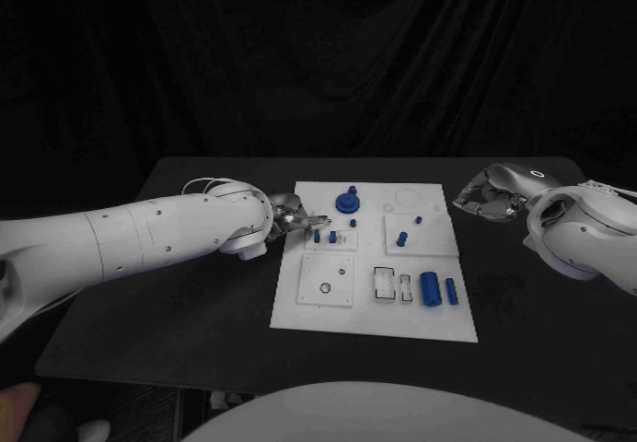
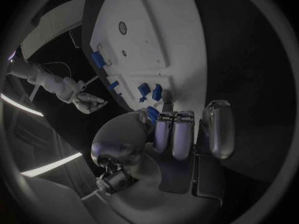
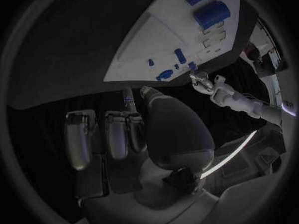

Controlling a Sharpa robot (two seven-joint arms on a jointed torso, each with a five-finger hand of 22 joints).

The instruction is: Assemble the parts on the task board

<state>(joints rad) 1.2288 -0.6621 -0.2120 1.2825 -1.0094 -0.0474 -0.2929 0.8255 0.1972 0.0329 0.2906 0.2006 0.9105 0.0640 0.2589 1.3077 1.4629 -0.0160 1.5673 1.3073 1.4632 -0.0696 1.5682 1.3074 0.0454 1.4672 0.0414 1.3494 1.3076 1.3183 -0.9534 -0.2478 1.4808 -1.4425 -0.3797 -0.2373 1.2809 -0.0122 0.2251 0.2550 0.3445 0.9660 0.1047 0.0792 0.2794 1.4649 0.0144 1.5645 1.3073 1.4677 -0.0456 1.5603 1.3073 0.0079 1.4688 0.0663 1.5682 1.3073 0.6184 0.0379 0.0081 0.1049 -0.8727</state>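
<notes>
Head view: left hand (image 1: 295, 221) above small blue parts (image 2: 152, 113) at the white task board's (image 1: 318, 313) left edge; right hand (image 1: 484, 200) hovering curled, gripping nothing, off the board's far right corner.

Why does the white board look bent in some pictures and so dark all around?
In the head view the task board has straight edges, with dim light and a black table. In the left wrist view and right wrist view the round lens curves the board's edges, and a dark ring frames each picture.
</notes>
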